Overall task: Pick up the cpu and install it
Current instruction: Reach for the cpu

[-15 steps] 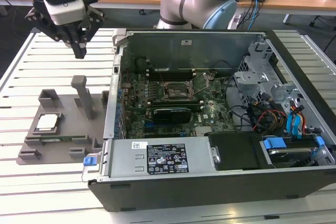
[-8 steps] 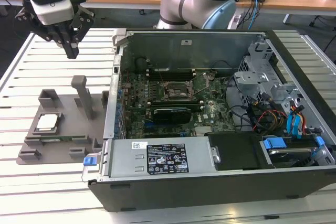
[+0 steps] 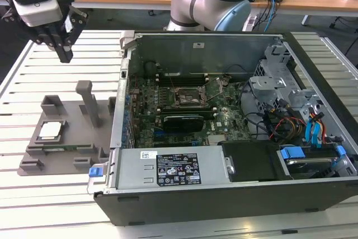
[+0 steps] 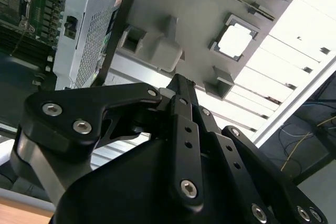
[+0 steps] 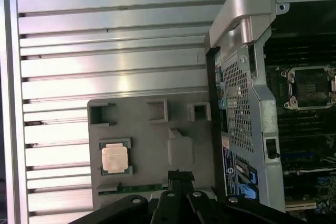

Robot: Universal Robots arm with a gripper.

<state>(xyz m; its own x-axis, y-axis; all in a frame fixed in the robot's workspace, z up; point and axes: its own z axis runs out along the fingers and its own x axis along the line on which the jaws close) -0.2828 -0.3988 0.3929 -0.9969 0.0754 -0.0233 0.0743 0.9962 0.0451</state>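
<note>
The cpu point(image 3: 50, 131), a small silver-topped square chip, lies flat in a recess of the grey fixture block point(image 3: 59, 163) at the exterior view's left, beside the open computer case. It also shows in both wrist views point(image 4: 234, 40) point(image 5: 115, 158). My gripper point(image 3: 66, 55) hangs high above the slatted table, well above and behind the fixture, its black fingers point(image 5: 180, 174) shut together with nothing between them. The motherboard's dark socket frame point(image 3: 187, 98) sits open inside the case, away from the gripper.
The open computer case point(image 3: 134, 155) fills the middle and right of the exterior view, with drives and cables at its right side. A grey post point(image 3: 89, 102) rises from the fixture near the cpu. The slatted metal table point(image 3: 72, 205) lies beneath everything.
</note>
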